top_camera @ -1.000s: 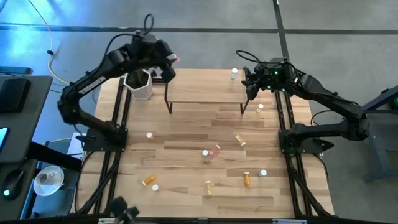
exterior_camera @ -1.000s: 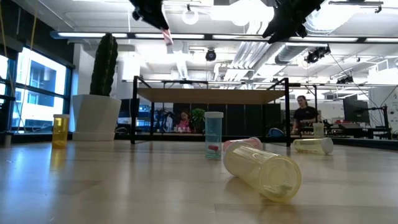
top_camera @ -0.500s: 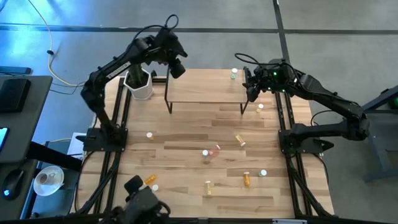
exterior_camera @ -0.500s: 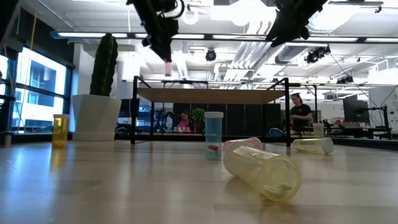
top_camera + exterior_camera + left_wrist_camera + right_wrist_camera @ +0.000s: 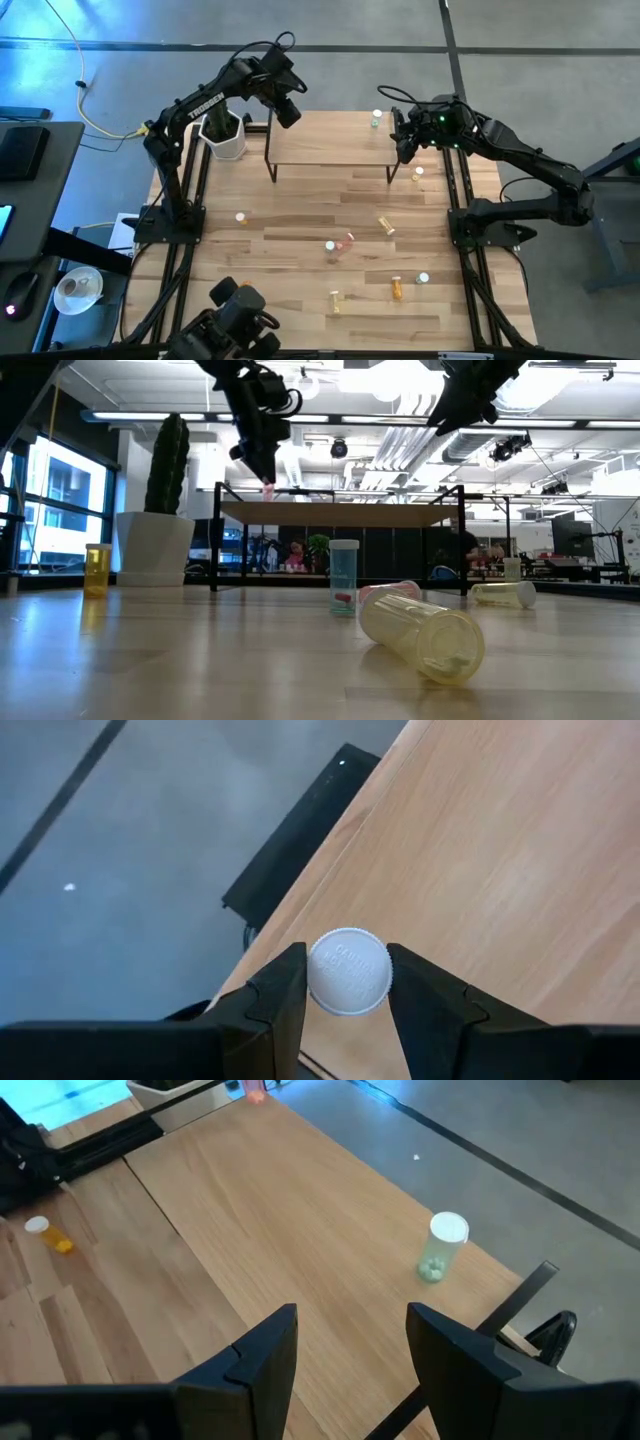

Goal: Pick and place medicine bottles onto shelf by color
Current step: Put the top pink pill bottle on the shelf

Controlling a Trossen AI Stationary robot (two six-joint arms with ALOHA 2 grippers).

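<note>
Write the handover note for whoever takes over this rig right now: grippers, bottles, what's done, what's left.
Left gripper: shut on a pink bottle, white cap up, just above the shelf's left rear corner.
Right gripper: open, empty, hovering over the shelf's right end.
Done: one pale green bottle stands upright on the shelf's right rear corner.
Left: set the pink bottle down, then collect the loose bottles on the table; several lie on their side, including a yellow bottle near the front.
</note>
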